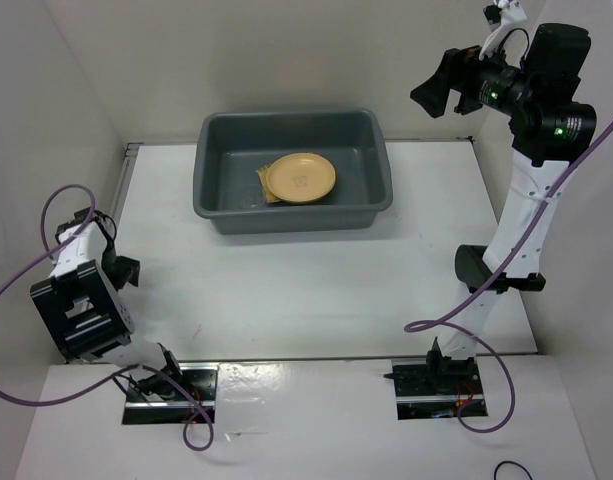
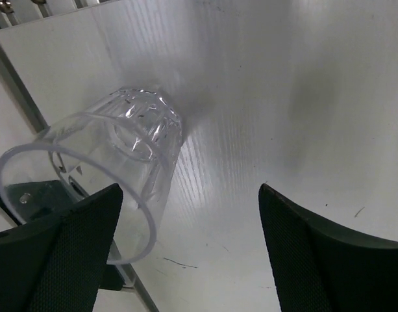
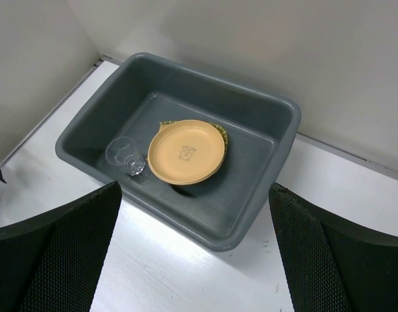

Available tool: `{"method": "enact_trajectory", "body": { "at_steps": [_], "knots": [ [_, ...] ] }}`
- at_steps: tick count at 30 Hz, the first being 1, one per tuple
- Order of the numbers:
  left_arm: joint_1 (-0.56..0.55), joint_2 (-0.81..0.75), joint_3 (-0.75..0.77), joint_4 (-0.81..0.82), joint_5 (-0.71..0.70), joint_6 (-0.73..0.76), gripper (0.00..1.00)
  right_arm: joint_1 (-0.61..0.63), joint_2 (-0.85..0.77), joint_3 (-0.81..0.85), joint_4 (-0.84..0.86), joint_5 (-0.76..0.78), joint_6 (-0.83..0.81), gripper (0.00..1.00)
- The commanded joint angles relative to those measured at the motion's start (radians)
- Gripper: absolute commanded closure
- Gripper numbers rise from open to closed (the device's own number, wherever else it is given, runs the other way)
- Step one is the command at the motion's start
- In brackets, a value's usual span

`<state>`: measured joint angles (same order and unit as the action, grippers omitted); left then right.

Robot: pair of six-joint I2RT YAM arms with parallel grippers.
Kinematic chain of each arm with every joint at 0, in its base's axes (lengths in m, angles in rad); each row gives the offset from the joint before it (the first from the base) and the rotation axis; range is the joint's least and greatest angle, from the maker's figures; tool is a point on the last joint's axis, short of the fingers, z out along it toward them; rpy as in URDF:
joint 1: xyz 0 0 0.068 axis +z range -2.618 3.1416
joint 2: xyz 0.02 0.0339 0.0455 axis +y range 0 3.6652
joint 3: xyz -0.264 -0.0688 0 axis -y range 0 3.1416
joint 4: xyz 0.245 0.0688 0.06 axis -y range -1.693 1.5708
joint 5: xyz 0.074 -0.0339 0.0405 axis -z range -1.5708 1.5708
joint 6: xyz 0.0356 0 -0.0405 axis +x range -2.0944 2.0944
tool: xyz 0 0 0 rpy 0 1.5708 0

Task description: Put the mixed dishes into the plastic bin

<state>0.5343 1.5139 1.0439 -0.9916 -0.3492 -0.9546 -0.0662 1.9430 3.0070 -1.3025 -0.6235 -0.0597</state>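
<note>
Jaws status: left jaws spread wide, gripping nothing. Right jaws are likewise released and empty, raised high at the far right.

Clear cup (image 2: 114, 156) stands upright on the table (image 2: 283, 97) at the left edge by the wall. Its rim overlaps my left finger (image 2: 69, 260) rather than sitting between the two.

Step in hand, as I read it: pick that cup. I'd shift left to centre it and close gently just below the rim. It's thin, round plastic, so likely to tip or squirt out. Then carry it to the bin (image 1: 296, 215).

Views: only the left wrist shows the cup's pose; overhead I can't make it out. Only the right wrist shows a second cup (image 3: 124, 155) in the bin beside the plate (image 3: 186, 151), tray (image 3: 219, 133) underneath.
</note>
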Motion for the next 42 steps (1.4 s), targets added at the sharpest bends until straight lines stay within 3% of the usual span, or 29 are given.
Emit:
{"method": "enact_trajectory", "body": {
  "at_steps": [1, 2, 5, 6, 7, 12, 17, 19, 20, 23, 25, 27, 31, 32, 35, 36, 37, 42],
  "knots": [
    [0.003, 0.026, -0.008, 0.033, 0.042, 0.037, 0.10, 0.002, -0.009, 0.016, 0.006, 0.011, 0.012, 0.02],
    [0.003, 0.038, -0.008, 0.033, 0.042, 0.037, 0.14, 0.002, -0.009, 0.016, 0.006, 0.011, 0.012, 0.02],
    [0.003, 0.039, 0.005, 0.054, 0.052, 0.066, 0.49, 0.002, -0.009, 0.016, 0.006, 0.011, 0.012, 0.02],
    [0.003, 0.039, 0.014, 0.071, 0.064, 0.109, 0.65, 0.002, -0.009, 0.026, 0.006, 0.011, 0.012, 0.02],
    [0.003, 0.039, 0.028, 0.071, 0.064, 0.129, 0.99, 0.002, -0.009, 0.026, 0.006, 0.021, 0.012, 0.02],
    [-0.008, 0.039, 0.165, 0.064, 0.055, 0.177, 1.00, 0.002, 0.001, 0.047, 0.006, 0.021, 0.012, 0.02],
    [-0.072, 0.000, 0.447, 0.047, 0.077, 0.197, 1.00, 0.002, 0.001, 0.047, 0.006, 0.021, 0.012, 0.02],
    [-0.092, -0.047, 0.501, 0.109, 0.157, 0.197, 1.00, 0.002, 0.001, 0.047, 0.006, 0.021, 0.012, 0.02],
    [-0.092, -0.058, 0.511, 0.216, 0.318, 0.217, 1.00, 0.002, 0.001, 0.047, 0.006, 0.021, 0.012, 0.02],
    [-0.115, -0.032, 0.539, 0.434, 0.610, 0.182, 1.00, 0.002, -0.018, 0.038, 0.006, 0.021, 0.012, 0.02],
    [-0.210, 0.005, 0.582, 0.510, 0.613, 0.148, 1.00, 0.002, -0.041, 0.007, 0.006, 0.012, 0.012, 0.02],
    [-0.285, 0.116, 0.689, 0.469, 0.546, 0.180, 1.00, 0.002, -0.059, -0.011, 0.006, 0.011, 0.012, 0.02],
    [-0.433, 0.391, 1.071, 0.227, 0.535, 0.328, 1.00, 0.002, -0.085, -0.022, 0.006, 0.024, 0.003, 0.02],
    [-0.492, 0.501, 1.248, 0.176, 0.486, 0.377, 1.00, 0.002, -0.095, -0.022, 0.006, 0.033, 0.003, 0.02],
    [-0.623, 0.729, 1.517, -0.025, 0.383, 0.448, 1.00, 0.002, -0.105, -0.031, 0.006, 0.047, -0.006, 0.02],
    [-0.651, 0.796, 1.761, -0.150, 0.301, 0.458, 1.00, 0.002, -0.117, -0.031, 0.006, 0.056, -0.006, 0.02],
    [-0.689, 0.848, 1.848, -0.185, 0.268, 0.458, 1.00, 0.002, -0.118, -0.042, 0.006, 0.067, -0.006, 0.02],
    [-0.715, 0.971, 1.907, -0.214, 0.220, 0.432, 1.00, 0.002, -0.154, -0.077, 0.006, 0.076, -0.017, 0.02]
  ]
}}
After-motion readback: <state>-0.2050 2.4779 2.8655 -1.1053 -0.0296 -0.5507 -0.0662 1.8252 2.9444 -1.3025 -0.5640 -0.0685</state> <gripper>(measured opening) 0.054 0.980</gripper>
